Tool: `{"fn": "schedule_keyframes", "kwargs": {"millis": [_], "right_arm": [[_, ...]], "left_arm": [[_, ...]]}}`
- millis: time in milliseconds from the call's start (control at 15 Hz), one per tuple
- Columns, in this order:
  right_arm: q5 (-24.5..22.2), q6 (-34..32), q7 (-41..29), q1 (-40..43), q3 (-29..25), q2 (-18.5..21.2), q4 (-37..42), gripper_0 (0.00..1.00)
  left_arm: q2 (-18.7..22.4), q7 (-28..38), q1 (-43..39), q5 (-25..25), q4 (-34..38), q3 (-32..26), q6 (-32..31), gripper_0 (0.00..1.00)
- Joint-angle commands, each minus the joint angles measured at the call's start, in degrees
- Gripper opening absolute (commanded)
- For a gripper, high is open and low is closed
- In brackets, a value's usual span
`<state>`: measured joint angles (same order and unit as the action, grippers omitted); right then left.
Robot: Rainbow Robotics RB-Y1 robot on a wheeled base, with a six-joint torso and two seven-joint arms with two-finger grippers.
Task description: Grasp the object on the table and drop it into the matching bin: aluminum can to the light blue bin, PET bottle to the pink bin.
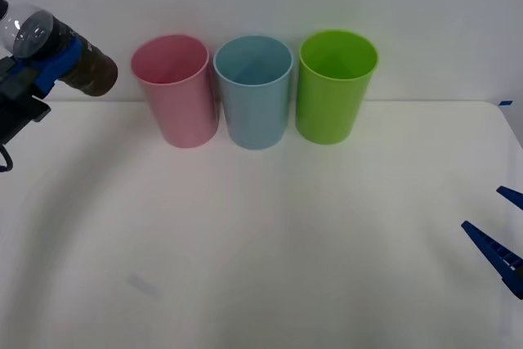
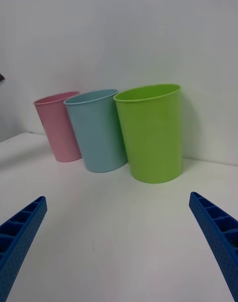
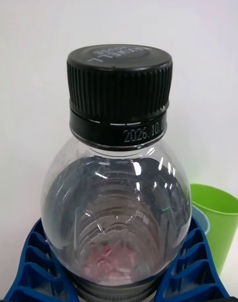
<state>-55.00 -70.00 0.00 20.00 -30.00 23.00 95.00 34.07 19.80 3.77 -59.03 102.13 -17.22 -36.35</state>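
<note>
While the left gripper clamps the PET bottle, the right gripper gapes wide.

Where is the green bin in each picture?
Front view: the tall round lime green plastic bin stands on the right of the three bins at the back of the white table.
Right wrist view: the same bin is the nearest and biggest of the three.
Left wrist view: its rim and side peek out behind the clear plastic bottle.
Shared landmark: the pale blue plastic bin right beside it.
</note>
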Motion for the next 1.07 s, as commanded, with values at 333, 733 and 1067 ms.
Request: {"fn": "schedule_keyframes", "kwargs": {"millis": [333,733,1067], "right_arm": [[0.0,0.0,0.0,0.0,0.0,0.0,0.0,1.0],[0.0,0.0,0.0,0.0,0.0,0.0,0.0,1.0],[0.0,0.0,0.0,0.0,0.0,0.0,0.0,1.0]], "left_arm": [[2.5,0.2,15.7,-8.4,-12.7,6.8,0.0,0.0],[2.2,-0.1,27.5,-15.1,-24.5,11.4,0.0,0.0],[-0.6,-0.2,33.0,-20.4,-30.2,12.2,0.0,0.0]]}}
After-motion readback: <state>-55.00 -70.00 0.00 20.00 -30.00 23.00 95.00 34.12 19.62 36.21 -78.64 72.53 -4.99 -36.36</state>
